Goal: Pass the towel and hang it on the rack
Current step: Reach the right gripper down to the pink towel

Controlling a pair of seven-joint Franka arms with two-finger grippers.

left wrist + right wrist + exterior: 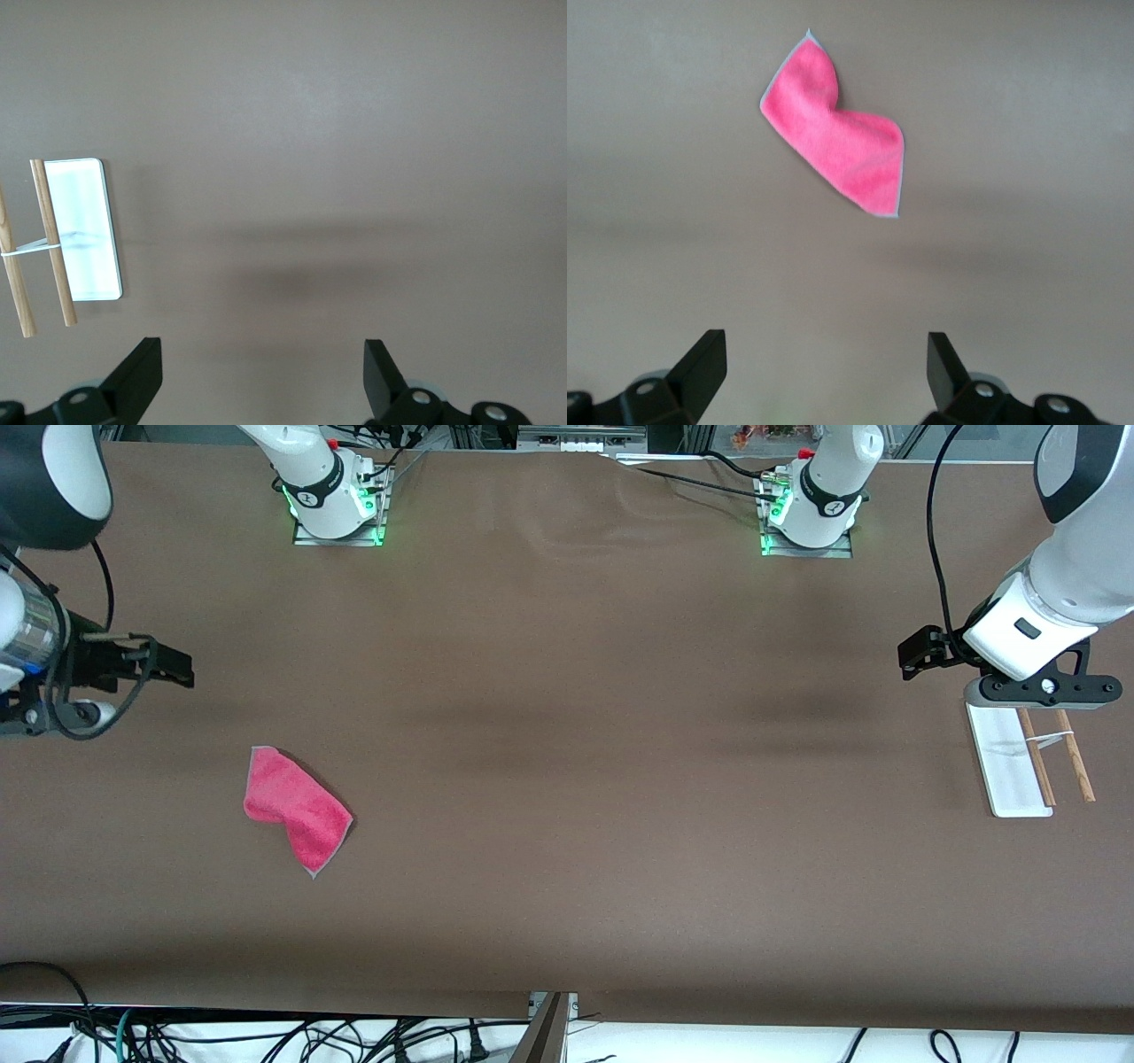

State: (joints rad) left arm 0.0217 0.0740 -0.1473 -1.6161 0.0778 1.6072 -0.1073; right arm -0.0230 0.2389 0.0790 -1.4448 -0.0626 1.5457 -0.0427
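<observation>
Here, at the right arm's end of the brown cloth-covered table (567, 779), the right arm's black two-finger gripper (177, 666) hangs in the air with its fingers (700, 363) spread wide and nothing between them. It touches nothing. Its wrist view shows bare table under the open jaws, with the towel lying flat some way off.

The small bright pink fuzzy towel with thin grey edging (297, 808) rests on the table near the right arm's end, nearer to the front camera than the right gripper and apart from it. It lies loosely folded in a bent, boomerang-like shape, pink side up, with the grey edge showing along its outline — also seen in the right wrist view (837, 133).

At the left arm's end, the left arm's black two-finger gripper (921, 651) is held in the air over bare table, fingers (137, 376) wide apart and empty.

Just beside it sits the small rack with a flat white rectangular base (1005, 766) and two thin parallel brown wooden rods joined by a thin white crosspiece — nothing hangs on it (80, 230).
</observation>
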